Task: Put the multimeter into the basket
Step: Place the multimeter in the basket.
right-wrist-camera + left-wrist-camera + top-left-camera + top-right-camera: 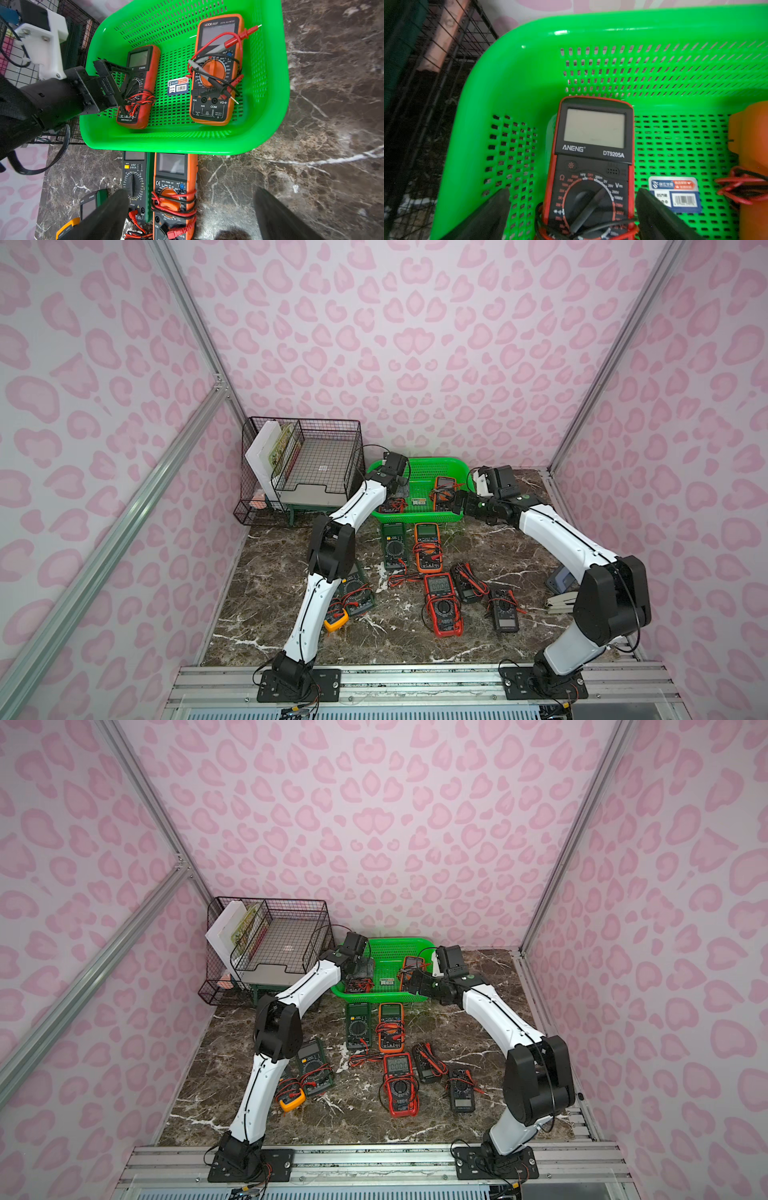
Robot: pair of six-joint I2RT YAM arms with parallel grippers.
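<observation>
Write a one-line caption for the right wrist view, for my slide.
Left end effector, open, over a red multimeter lying in the green basket beside an orange multimeter.

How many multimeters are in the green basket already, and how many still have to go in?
Done: two lie in the basket, a red multimeter and an orange multimeter. In hand: nothing; the left gripper stands open over the red one, and the right gripper is open and empty. Left: seven multimeters on the table.
</observation>
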